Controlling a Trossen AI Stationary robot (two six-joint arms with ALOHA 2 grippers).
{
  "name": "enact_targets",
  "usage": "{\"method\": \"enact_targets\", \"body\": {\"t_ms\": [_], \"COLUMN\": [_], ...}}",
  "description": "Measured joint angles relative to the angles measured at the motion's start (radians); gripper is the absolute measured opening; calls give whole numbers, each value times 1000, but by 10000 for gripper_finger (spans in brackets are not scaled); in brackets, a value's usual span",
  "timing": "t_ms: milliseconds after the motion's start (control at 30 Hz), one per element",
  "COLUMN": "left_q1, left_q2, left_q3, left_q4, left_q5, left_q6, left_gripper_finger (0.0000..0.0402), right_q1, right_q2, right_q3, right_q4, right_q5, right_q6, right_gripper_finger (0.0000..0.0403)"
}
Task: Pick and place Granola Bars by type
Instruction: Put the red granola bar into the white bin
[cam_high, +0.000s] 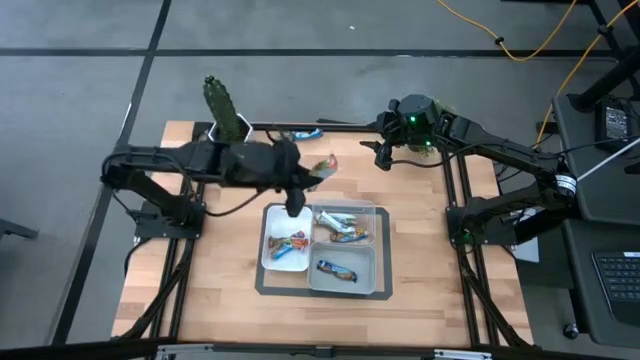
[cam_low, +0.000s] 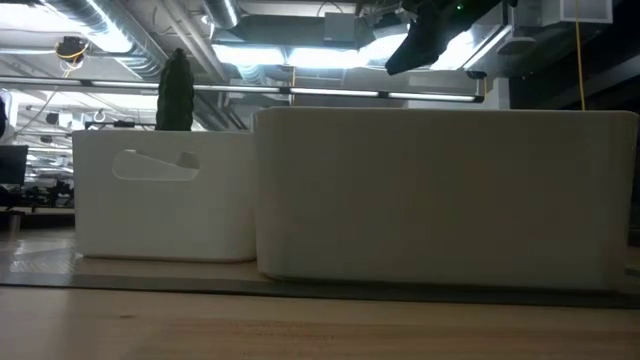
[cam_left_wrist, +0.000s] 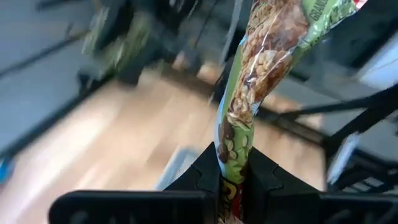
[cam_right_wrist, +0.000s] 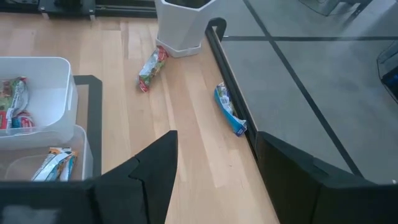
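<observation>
Two dark arms reach over a wooden table (cam_high: 210, 290), the biggest thing in the overhead view. On a dark mat at its middle sits the divided tray (cam_high: 378, 268): a white bin on the left, clear compartments on the right. A white pot holding a green cactus (cam_high: 220, 103) stands at the far left corner.

Above the tray's far edge, the left gripper (cam_high: 312, 175) has its jaws clamped on a green granola bar (cam_left_wrist: 261, 68); the wrapper stands up out of the fingertips, bent near the top, clear of the table. Off by the table's far right side, the right gripper (cam_right_wrist: 214, 177) hangs with its jaws apart and nothing between them.

Several bars already lie in the tray: red and orange ones (cam_high: 290, 246) in the white bin, silver-blue ones (cam_high: 340, 226) in the far clear compartment, one blue bar (cam_high: 337, 269) in the near one. A loose blue bar (cam_right_wrist: 230, 109) lies at the table's far edge, and a red-and-green bar (cam_right_wrist: 151, 69) lies near the pot.
</observation>
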Motion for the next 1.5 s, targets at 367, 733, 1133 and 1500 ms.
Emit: {"method": "enact_targets", "body": {"t_ms": [367,733,1133,1500], "left_q1": [-101,-139,-101,-14], "left_q2": [125,137,137,106], "left_q3": [-229,-282,-278,-45], "left_q4": [-274,-369,-439,-704], "left_q5": [88,143,175,12], "left_q6": [-388,-591,-622,-343], "left_gripper_finger": [26,28,166,213], "right_q1": [0,0,0,0], "right_q2": [0,0,0,0], "right_q3": [0,0,0,0], "right_q4": [-32,-56,-57,-59], "right_q5": [0,0,-17,-18], "right_q6": [-1,-51,-54,-68], "right_gripper_finger": [218,218,218,218]}}
